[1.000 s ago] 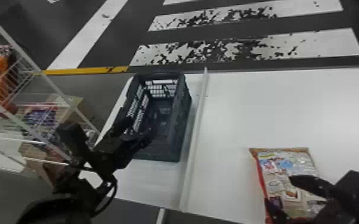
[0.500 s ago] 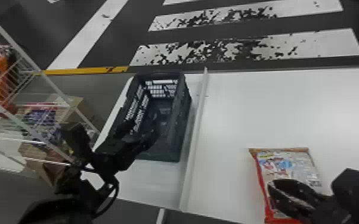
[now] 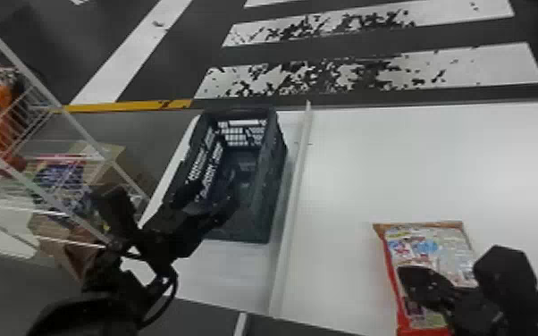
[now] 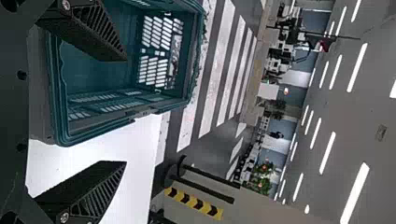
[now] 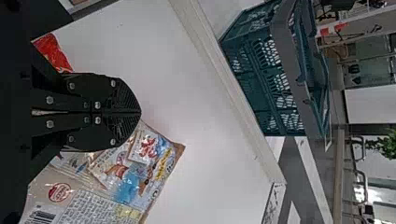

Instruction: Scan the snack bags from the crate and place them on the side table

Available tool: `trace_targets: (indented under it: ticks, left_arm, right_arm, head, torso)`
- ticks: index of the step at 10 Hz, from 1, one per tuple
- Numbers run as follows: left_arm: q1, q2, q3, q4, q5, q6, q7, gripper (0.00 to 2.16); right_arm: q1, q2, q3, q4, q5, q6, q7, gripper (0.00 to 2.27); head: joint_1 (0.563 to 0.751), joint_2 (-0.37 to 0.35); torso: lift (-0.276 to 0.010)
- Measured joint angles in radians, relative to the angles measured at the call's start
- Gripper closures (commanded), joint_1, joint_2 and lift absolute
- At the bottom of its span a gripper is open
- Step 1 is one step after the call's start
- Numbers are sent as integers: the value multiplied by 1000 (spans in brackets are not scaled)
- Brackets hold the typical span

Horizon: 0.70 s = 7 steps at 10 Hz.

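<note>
fingers on the right gripper (image 3: 409, 273) went from spread to together over the last second, head view. snack bag (image 3: 449, 250) didn't shift with it: flat on the white table (image 3: 406, 161), near side, under those fingers, out of the crate (image 3: 277, 187) and across the raised strip (image 3: 297, 201) from it. so it's been a closing move, no lift out of it. left wrist view: left gripper (image 4: 126, 111) spread, nothing between its fingers, at the crate's mouth. right wrist view: right pair pressed flush over the bag's edge, printed film coming out from beneath. can't tell if a fold is caught or they just met on top. task-wise i'd read this as handling a bag already on the table, maybe for the scan. next move is likely a small lift to test the grip; risk is the slick film slipping out.
</note>
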Motion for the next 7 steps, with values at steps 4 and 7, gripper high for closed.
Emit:
trace_targets:
  ticks: [4,7]
  left_arm:
    - [0,0,0,4,0,1,-3,83]
    - [0,0,0,4,-1,7,-3,83]
  right_arm:
    - [-52,12,-13,101,5,-15,-17,2243]
    - [-97,15,-43,162,3,-29,-20,2243]
  head:
    - [695,350]
    - [695,350]
  torso:
    - [-94]
    - [-94]
